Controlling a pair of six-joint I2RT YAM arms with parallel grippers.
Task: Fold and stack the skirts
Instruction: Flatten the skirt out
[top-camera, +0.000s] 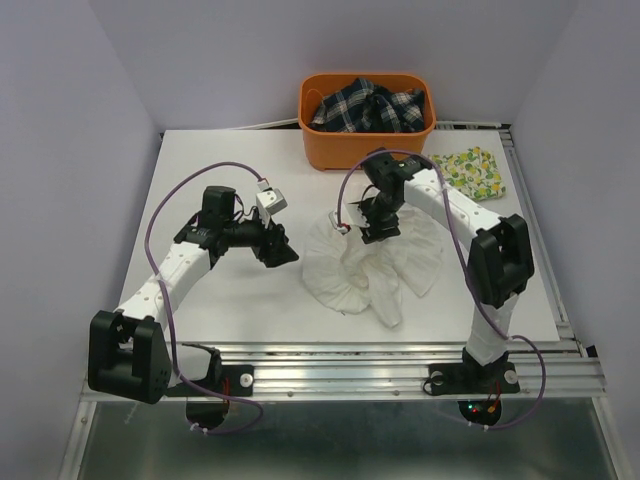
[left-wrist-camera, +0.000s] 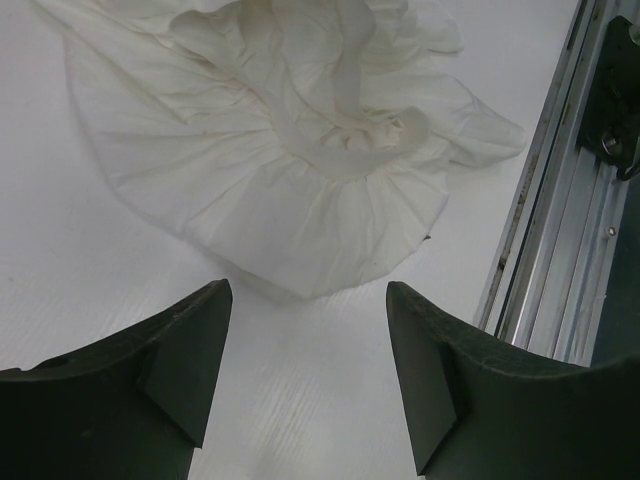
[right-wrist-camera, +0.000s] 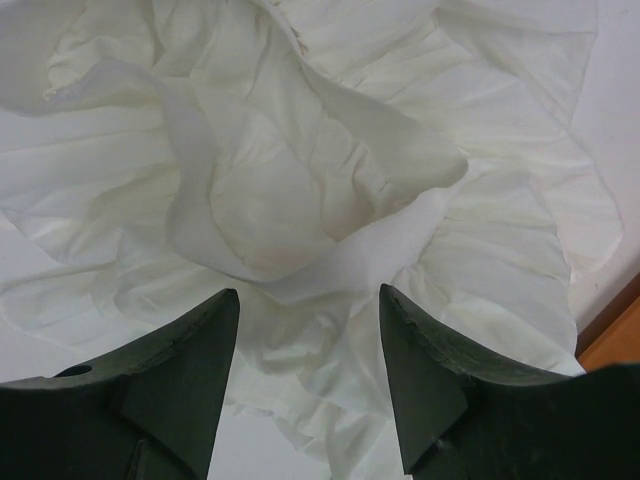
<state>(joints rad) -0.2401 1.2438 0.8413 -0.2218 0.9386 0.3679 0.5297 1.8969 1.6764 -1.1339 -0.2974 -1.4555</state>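
The plain white crinkly skirt (top-camera: 365, 265) lies crumpled in the middle of the table, also in the left wrist view (left-wrist-camera: 300, 150) and the right wrist view (right-wrist-camera: 300, 190). The lemon-print skirt (top-camera: 473, 172) lies folded at the back right. My left gripper (top-camera: 282, 254) is open and empty, just left of the white skirt, over bare table (left-wrist-camera: 308, 300). My right gripper (top-camera: 372, 232) is open and empty above the skirt's far middle (right-wrist-camera: 308, 305).
An orange basket (top-camera: 365, 150) holding a dark plaid cloth (top-camera: 367, 105) stands at the back centre. A metal rail (top-camera: 400, 360) runs along the table's near edge, and another runs along the right side (top-camera: 535, 230).
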